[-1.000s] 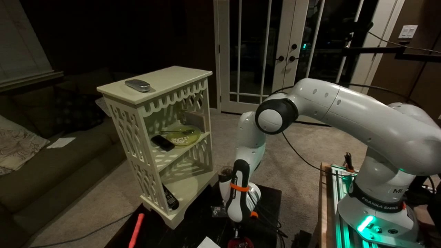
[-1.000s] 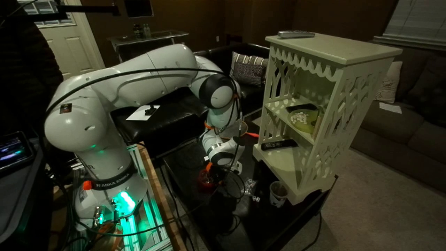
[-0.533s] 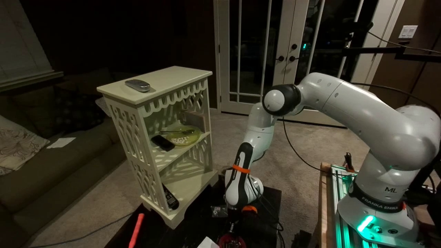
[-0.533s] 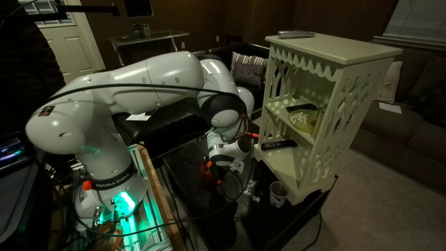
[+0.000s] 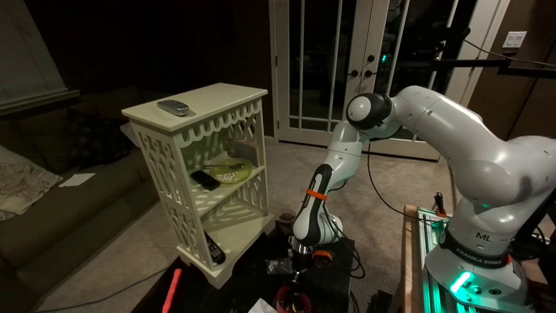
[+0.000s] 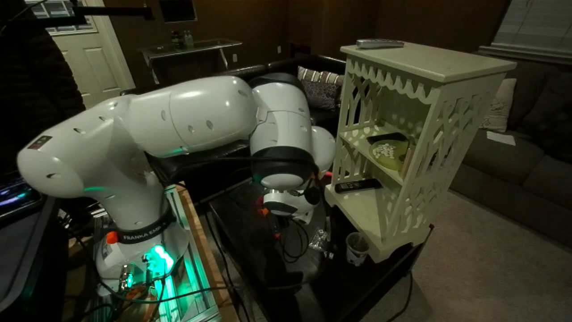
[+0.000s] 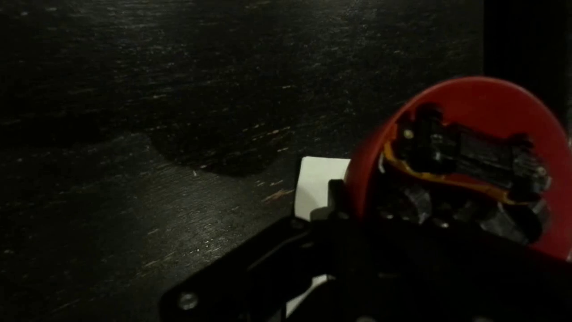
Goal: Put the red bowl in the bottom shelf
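So our white arm (image 5: 460,126) is leaning out over the dark table (image 6: 344,290), wrist folded right down low. The cream shelf unit (image 5: 221,98) stands on that same table, at about 10 o'clock from the arm's lowered end in an exterior view, and its bottom shelf (image 5: 236,230) is our drop spot. Feels like the pick-up stage to us, carry not done yet.

Our gripper (image 7: 351,208) looks clamped on the wall of the red bowl (image 7: 487,107), between 8 and 9 o'clock on the rim going by the wrist view. One finger (image 7: 336,197) sits along the outside; the inner one is lost in the dark, so we're inferring that half.

The bowl is right there under the gripper, low at the table, and we can't tell if its base touches. We'd guess hard plastic: light, stiff, tough to break, maybe a bit slick. That thin side wall just below the rim is where we'd want the hold. Catch is, a one-sided pinch lets the far side sag toward 3 o'clock, so we'd bite deep and go slow.

The black remote (image 5: 216,251) lies toward 8 o'clock on the bottom shelf in an exterior view, so we'd aim for the 2 o'clock half.

Then there are the little dark bits (image 7: 482,152) and an orange strip (image 7: 451,180) in the bowl. They look loose, probably add most of the weight, and could slide or spill if we tip it.
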Available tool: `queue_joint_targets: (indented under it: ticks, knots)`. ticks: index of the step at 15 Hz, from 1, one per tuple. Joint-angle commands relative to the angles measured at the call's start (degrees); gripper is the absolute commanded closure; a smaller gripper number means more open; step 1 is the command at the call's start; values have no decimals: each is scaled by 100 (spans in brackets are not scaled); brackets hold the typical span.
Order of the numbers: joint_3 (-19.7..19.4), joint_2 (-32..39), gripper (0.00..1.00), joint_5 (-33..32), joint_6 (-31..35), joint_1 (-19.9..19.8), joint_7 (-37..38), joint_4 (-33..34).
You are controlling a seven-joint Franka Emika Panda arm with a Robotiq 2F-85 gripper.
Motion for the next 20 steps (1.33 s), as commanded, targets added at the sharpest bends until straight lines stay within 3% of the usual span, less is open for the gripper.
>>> queue_joint_targets:
  ticks: [1,5,7,10,13,15,19,20]
  knots:
    - [546,377,99,0,437,-661,117,4]
    - [755,519,99,-173,1806,-677,706,-16]
    - [668,527,99,-222,2609,-441,1190,-20]
    - [254,273,99,63,3530,301,2215,-5]
    - [-137,-164,99,374,2893,748,3175,-201]
    - [-127,-206,99,95,2115,549,3386,-299]
    - [540,44,99,-112,751,-504,2907,-268]
    - [219,30,99,153,1202,85,2993,-101]
